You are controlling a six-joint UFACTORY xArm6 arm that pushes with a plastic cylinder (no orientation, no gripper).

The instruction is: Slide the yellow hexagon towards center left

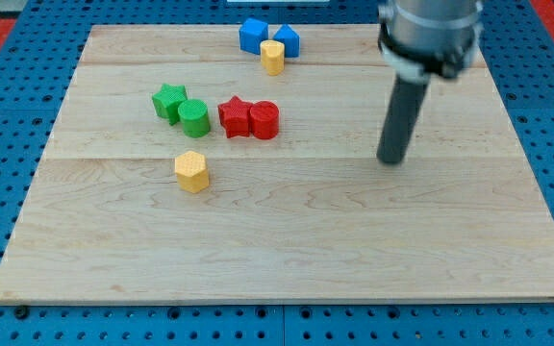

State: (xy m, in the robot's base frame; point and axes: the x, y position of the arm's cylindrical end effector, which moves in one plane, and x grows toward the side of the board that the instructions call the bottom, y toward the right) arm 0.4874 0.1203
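Observation:
The yellow hexagon [191, 171] lies on the wooden board [287, 259], left of the middle and a little below the green blocks. My tip [390, 160] rests on the board at the view's right, far to the right of the yellow hexagon and touching no block. The rod rises from it to the arm's grey end at the view's top right.
A green star [168, 100] and a green cylinder [194, 117] sit side by side above the hexagon. A red star [234, 115] and a red cylinder [264, 120] touch at the middle. Two blue blocks [253, 35] [286, 40] and a yellow heart [272, 57] cluster at the top edge.

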